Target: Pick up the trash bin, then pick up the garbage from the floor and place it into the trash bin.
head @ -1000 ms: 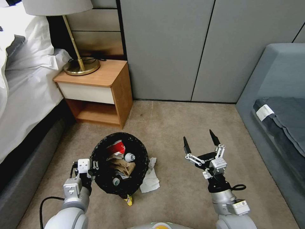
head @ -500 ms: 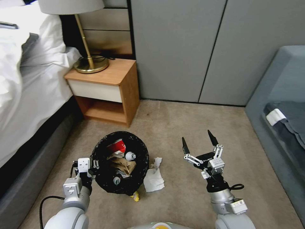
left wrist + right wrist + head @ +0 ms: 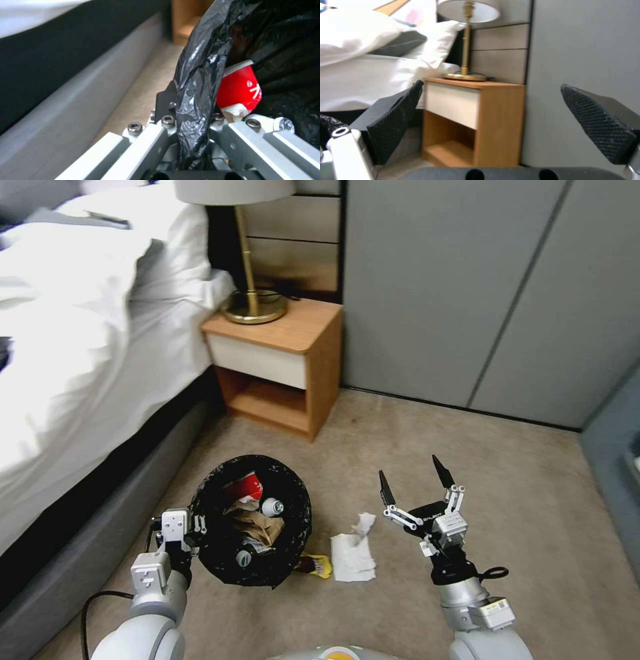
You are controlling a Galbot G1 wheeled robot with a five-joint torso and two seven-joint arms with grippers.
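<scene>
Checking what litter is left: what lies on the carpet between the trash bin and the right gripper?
In the head view, a white tissue and a yellow snack wrapper lie between the trash bin and the open right gripper.

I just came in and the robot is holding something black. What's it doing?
It is tidying litter off the bedroom carpet. Its left tool is clamped on the rim of the trash bin, which holds a red cup, crumpled brown paper and bottles. Its right tool hangs open above the carpet. A white tissue and a yellow wrapper lie on the floor beside the bin.
</scene>
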